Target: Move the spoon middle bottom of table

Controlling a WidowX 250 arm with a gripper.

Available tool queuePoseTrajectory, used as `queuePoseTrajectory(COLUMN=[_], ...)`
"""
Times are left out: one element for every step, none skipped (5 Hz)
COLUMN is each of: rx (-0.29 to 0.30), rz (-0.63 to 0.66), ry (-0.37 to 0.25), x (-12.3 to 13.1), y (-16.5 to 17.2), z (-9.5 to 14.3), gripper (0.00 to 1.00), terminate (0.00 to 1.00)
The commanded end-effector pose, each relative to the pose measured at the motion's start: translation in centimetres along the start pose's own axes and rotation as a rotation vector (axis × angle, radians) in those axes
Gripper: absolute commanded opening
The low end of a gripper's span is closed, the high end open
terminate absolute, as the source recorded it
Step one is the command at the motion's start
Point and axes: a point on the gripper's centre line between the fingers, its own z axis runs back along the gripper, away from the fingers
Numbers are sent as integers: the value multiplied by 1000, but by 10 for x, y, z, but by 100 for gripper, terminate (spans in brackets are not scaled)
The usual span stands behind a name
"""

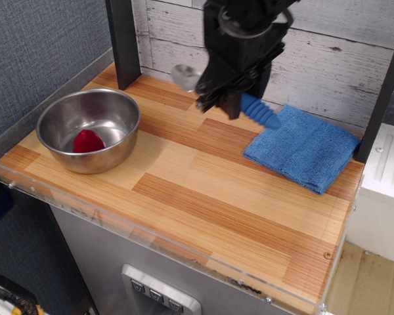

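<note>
Ribbed blue plastic and shiny metal make up the spoon (pixel 249 108), clamped crosswise in my gripper (pixel 218 107) above the table (pixel 203 177): bowl poking out left, handle slanting down right. A folded blue cloth (pixel 305 147) lies right; a steel bowl (pixel 88 129) holding something red sits far left.
</note>
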Motion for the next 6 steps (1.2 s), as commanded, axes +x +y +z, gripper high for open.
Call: queuePoseTrajectory(rx=[-3,18,23,26,38,47], rz=[51,48,47,29,4,-29], ry=[-10,-9,8,30,47,64], x=[-2,-5,-14,-29,-43,-49], y=[46,69,83,88,91,88], z=[6,-4,-14,-24,-37,-53], gripper=[0,0,0,0,0,0], terminate=[0,0,0,0,0,0])
